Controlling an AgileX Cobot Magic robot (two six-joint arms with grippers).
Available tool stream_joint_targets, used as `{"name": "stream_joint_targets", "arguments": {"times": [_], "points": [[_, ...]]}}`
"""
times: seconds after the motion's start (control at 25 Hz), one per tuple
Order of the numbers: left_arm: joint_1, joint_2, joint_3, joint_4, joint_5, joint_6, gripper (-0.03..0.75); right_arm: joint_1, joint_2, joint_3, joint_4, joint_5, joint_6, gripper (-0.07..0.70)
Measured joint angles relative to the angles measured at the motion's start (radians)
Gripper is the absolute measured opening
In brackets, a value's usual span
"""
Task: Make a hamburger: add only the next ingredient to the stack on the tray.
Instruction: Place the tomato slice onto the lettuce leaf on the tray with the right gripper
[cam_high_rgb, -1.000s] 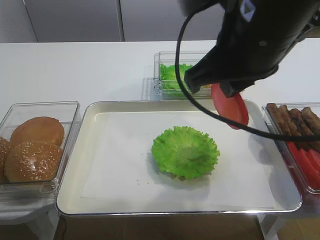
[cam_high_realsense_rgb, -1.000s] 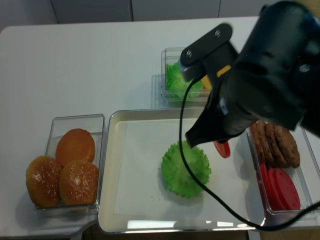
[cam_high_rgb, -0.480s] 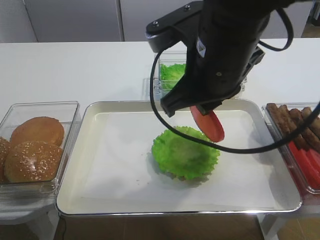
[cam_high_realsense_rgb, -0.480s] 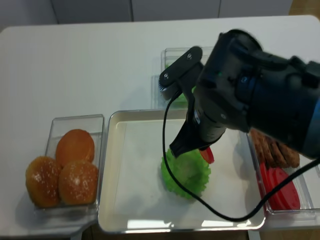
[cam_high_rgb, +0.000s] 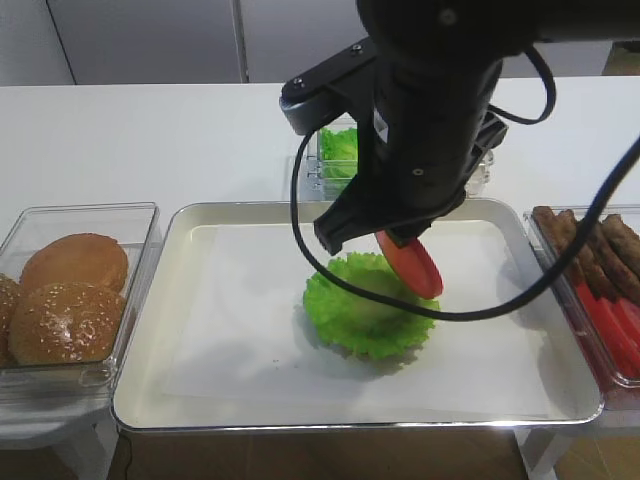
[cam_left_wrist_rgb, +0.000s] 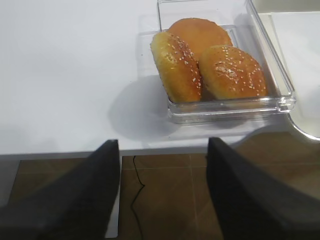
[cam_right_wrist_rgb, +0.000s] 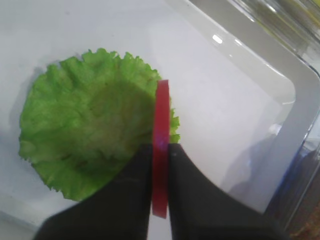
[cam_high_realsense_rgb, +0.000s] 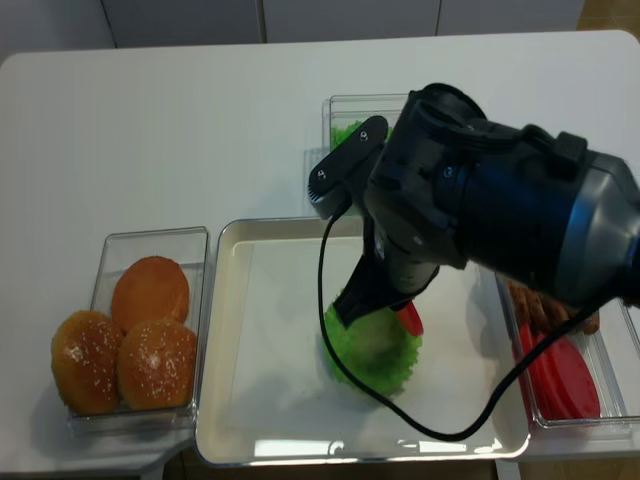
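The tomato slice stands on edge, pinched between the black fingers of my right gripper, which is shut on it. It hangs tilted over the right side of the green lettuce stack in the middle of the silver tray; I cannot tell whether it touches the leaf. In the overhead view the big black arm hides most of the tomato slice and part of the lettuce stack. My left gripper is open with nothing between its fingers, off the table's front edge above the floor.
A clear box of seeded buns sits left of the tray. Behind the tray is a box of lettuce. On the right, a box holds brown meat pieces and red slices. A black cable loops from the arm.
My right gripper has carried the tomato slice leftward and down, from over the tray's right edge to the right side of the lettuce.
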Motion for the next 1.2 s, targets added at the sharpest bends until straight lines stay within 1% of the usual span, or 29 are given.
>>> {"name": "stream_joint_targets", "arguments": {"times": [0.4, 0.52, 0.64, 1.04, 1.12, 1.2], "points": [[0.000, 0.000, 0.000, 0.000, 0.000, 0.000, 0.411, 0.002, 0.031, -0.004, 0.031, -0.007, -0.014, 0.062], [0.000, 0.000, 0.000, 0.000, 0.000, 0.000, 0.411, 0.002, 0.031, -0.004, 0.034, -0.007, -0.014, 0.081], [0.000, 0.000, 0.000, 0.000, 0.000, 0.000, 0.411, 0.002, 0.031, -0.004, 0.050, -0.002, -0.014, 0.141], [0.000, 0.000, 0.000, 0.000, 0.000, 0.000, 0.411, 0.002, 0.031, -0.004, 0.107, 0.009, -0.012, 0.414], [0.000, 0.000, 0.000, 0.000, 0.000, 0.000, 0.411, 0.002, 0.031, -0.004, 0.116, 0.012, -0.011, 0.461], [0.000, 0.000, 0.000, 0.000, 0.000, 0.000, 0.411, 0.002, 0.031, -0.004, 0.125, 0.014, -0.011, 0.488]]}}
